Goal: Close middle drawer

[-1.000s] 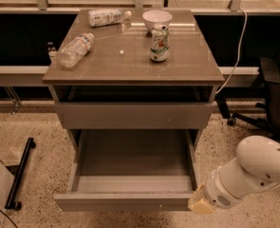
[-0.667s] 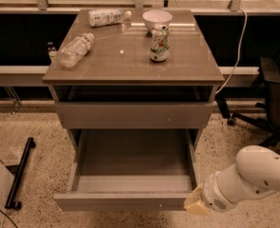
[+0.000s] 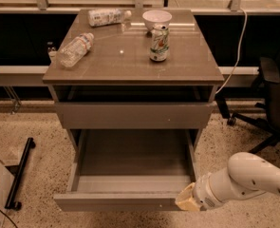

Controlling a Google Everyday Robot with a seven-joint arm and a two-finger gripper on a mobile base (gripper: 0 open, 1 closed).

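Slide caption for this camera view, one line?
Gripper at the right front corner of the wide-open middle drawer.

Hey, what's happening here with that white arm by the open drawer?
A robot is working on shutting the middle drawer, which stands pulled far out. Its white arm reaches in from the lower right, and the gripper sits at the right end of the drawer's front, seemingly placed to push it in. On the cabinet top are a plastic bottle, a second bottle, a can and a bowl.
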